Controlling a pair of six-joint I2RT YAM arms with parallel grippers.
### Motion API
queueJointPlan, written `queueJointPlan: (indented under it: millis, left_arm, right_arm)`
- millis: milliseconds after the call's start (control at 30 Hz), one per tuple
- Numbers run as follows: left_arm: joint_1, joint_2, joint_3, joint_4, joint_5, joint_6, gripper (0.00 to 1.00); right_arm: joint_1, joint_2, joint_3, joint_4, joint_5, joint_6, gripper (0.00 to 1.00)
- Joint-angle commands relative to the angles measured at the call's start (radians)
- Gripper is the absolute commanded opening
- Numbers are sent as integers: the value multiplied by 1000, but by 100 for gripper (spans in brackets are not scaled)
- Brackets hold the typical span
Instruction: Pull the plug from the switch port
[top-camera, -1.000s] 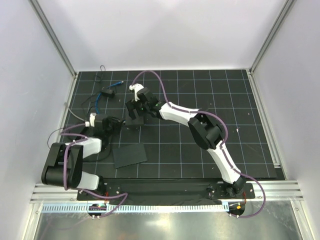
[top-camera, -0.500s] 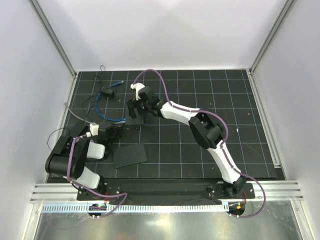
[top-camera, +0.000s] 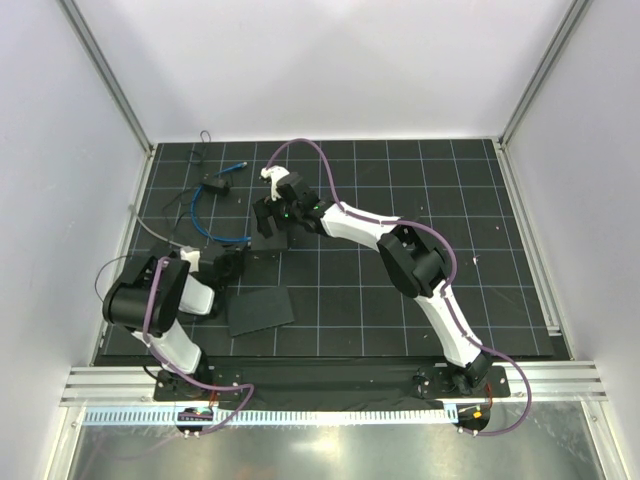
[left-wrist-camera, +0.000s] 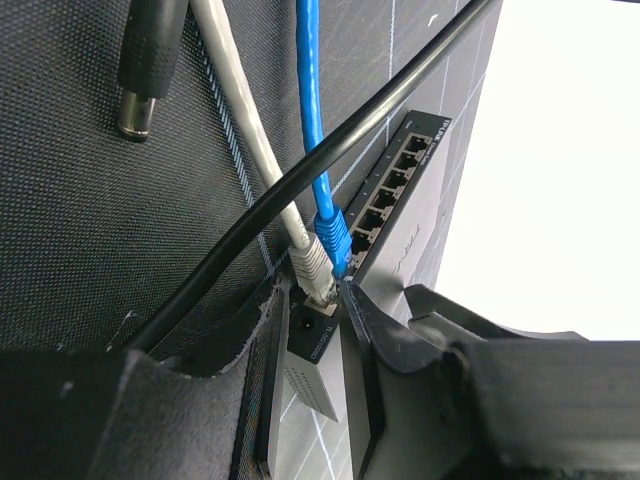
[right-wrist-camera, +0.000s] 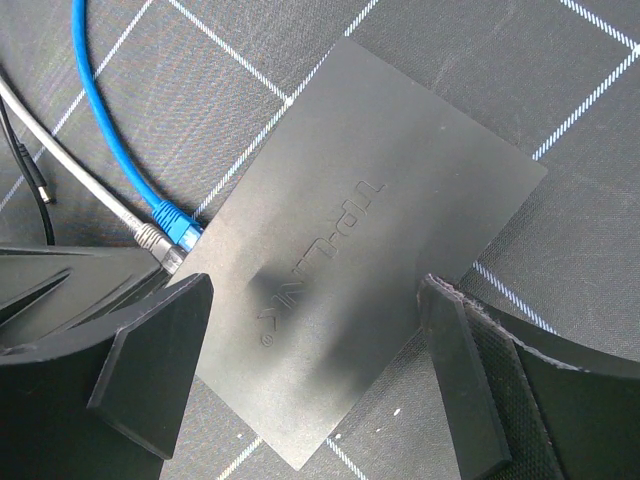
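Two plugs just ahead of left claw (left-wrist-camera: 312, 292): the plug (left-wrist-camera: 333, 238), on blue cable (left-wrist-camera: 308, 100), seated in the switch port (left-wrist-camera: 350, 266); grey plug (left-wrist-camera: 310, 262) touching it. Claw part open, empty. Risk: closes on grey one; right claw (right-wrist-camera: 315, 300) wide open astride switch box (right-wrist-camera: 370, 250), so unheld box could drag.

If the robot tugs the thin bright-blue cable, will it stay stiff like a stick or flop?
Probably flop: the thin bright-blue cable lies in a loose loop. Right by the pale plug it thickens, so that end looks stiffer. The small matte-black switch box looks flat and light, so a tug might drag it along.
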Motion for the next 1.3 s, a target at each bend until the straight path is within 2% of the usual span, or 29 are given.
queueJointPlan:
  millis: [0,467,533,633,800,967,1100,1267]
  left_arm:
    - [-6,29,-8,-3,-12,10,31]
    - [-24,82,12,-10,-15,-2,32]
    - [-26,91,14,-10,-24,-2,29]
    - [-24,98,14,-2,-29,4,19]
    - [-26,91,1,3,-47,13,15]
    - [-26,107,4,7,-44,22,4]
    - [-29,144,0,48,-30,22,0]
    - [-32,174,-5,84,-20,15,0]
  right_arm:
    - [0,6,10,-63,-21,20,93]
    - [-2,9,14,-67,-24,26,93]
    - [0,9,14,-66,-27,26,93]
    - [0,10,14,-69,-27,28,93]
    - [1,12,24,-76,-24,25,92]
    - [26,13,54,-107,33,-9,92]
    - [52,32,106,-153,85,-38,90]
    - [79,76,191,-216,196,-58,91]
